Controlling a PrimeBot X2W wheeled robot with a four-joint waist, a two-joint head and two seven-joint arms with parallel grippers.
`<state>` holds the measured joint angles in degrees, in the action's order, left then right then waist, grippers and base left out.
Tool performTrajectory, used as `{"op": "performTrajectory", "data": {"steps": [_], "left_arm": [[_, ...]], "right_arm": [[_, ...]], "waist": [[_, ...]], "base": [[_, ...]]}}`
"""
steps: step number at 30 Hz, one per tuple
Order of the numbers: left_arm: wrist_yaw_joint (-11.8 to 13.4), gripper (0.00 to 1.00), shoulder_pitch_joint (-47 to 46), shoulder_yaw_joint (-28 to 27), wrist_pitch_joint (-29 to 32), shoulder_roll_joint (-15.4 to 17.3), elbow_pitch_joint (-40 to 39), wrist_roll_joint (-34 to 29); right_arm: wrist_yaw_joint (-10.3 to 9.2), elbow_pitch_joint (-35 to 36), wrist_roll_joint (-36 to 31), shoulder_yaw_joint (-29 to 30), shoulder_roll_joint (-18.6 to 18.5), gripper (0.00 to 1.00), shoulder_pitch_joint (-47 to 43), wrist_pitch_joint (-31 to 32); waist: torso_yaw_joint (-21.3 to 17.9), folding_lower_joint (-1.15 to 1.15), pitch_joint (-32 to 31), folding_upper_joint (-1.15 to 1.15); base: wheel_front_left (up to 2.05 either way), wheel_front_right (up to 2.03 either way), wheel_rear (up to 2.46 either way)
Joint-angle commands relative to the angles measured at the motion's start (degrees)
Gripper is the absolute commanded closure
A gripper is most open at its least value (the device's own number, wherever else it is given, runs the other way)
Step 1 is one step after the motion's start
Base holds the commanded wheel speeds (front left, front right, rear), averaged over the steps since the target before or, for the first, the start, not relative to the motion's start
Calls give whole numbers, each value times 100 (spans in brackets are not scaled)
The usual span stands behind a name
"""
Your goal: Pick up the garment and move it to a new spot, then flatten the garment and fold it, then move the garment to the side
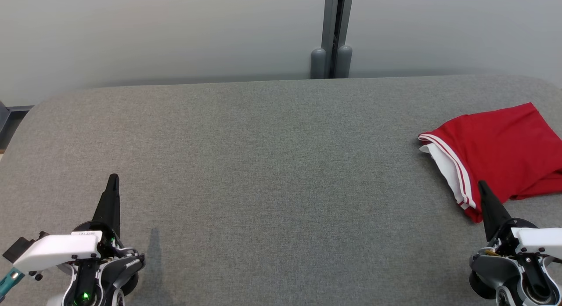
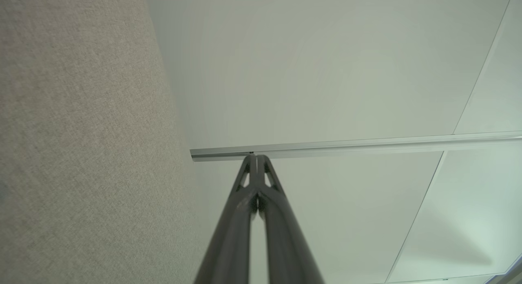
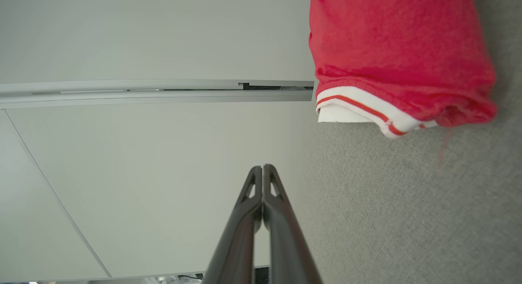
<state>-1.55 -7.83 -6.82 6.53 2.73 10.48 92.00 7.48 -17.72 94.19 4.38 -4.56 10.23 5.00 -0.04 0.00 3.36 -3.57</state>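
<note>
Head view shows the left gripper (image 1: 113, 179) near the front left corner of the desk (image 1: 272, 165), fingers pressed together on nothing. At the desk's right edge the garment (image 1: 500, 143) lies folded, striped white trim facing inward. The right gripper (image 1: 482, 185) is just beside its front corner, fingers likewise closed and empty. The move aside looks finished. Any retreat should lift clear first, so the fingertip cannot snag the fold.

The garment (image 1: 500, 148) lies on the table (image 1: 263, 165), right end. The right gripper (image 1: 482, 185) is over the table's front right, seemingly clear of cloth, and the left gripper (image 1: 113, 178) over the front left. A post (image 1: 332, 42) stands behind the table.
</note>
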Motion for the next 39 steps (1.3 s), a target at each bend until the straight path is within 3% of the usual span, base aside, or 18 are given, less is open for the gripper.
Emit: {"op": "performTrajectory", "data": {"steps": [1, 39], "left_arm": [[-51, 100, -86, -25, 14, 28, -14, 21], [-39, 100, -86, -25, 14, 28, -15, 22]], "right_arm": [[2, -1, 24, -10, -58, 100, 18, -28], [2, 21, 194, -200, -190, 100, -7, -165]], "waist": [[0, 0, 0, 0], [0, 0, 0, 0]], "base": [[0, 0, 0], [0, 0, 0]]}}
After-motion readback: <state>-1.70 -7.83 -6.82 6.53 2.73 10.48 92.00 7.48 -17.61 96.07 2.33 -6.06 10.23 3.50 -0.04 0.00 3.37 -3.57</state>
